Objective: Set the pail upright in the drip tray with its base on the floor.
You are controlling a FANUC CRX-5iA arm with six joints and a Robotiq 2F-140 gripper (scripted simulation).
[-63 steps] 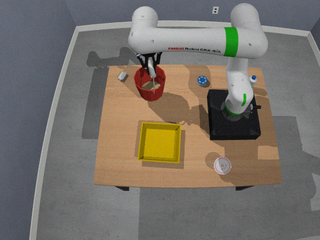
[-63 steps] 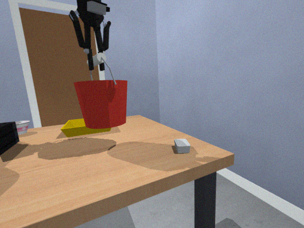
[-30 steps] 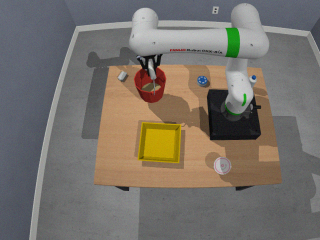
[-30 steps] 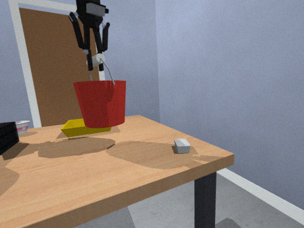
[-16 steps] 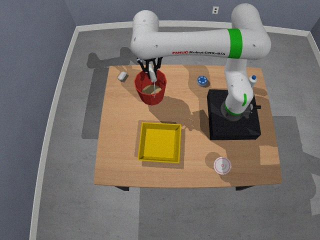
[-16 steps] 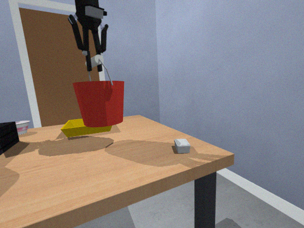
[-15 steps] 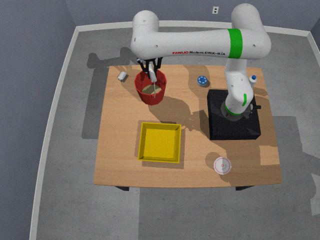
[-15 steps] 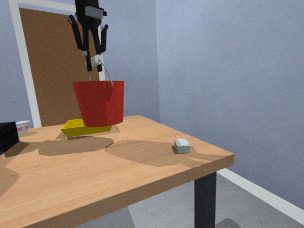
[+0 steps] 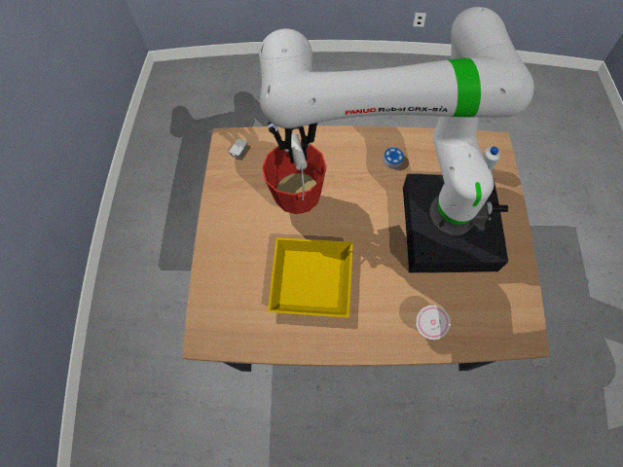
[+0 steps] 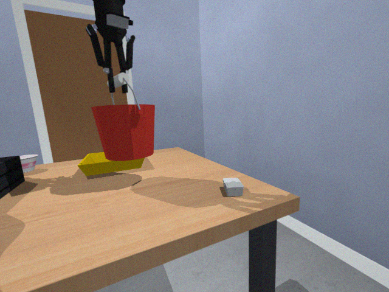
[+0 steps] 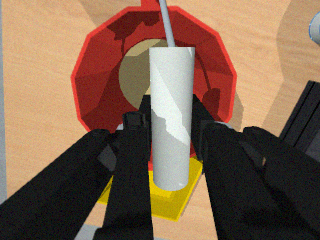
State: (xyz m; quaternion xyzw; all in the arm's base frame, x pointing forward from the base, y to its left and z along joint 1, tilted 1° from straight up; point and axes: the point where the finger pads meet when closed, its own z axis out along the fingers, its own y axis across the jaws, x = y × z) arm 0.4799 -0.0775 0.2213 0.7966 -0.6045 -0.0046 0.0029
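The red pail (image 9: 294, 182) (image 10: 124, 132) (image 11: 105, 85) hangs upright in the air from its wire bail, well above the table. My gripper (image 9: 298, 151) (image 10: 117, 82) (image 11: 169, 108) is shut on the pail's white handle grip (image 11: 171, 115) (image 10: 118, 81). The yellow drip tray (image 9: 277, 271) (image 10: 94, 165) (image 11: 172, 200) lies flat on the table, nearer the front edge than the pail in the top view. In the exterior view the pail covers part of the tray. In the wrist view only a corner of the tray shows below the handle.
A small grey block (image 9: 238, 148) (image 10: 233, 186) lies near the table's far left corner. A blue round thing (image 9: 393, 157), a white bottle (image 9: 492, 157), the black robot base (image 9: 455, 251) and a pink-and-white cup (image 9: 432, 321) (image 10: 28, 162) stand on the right side.
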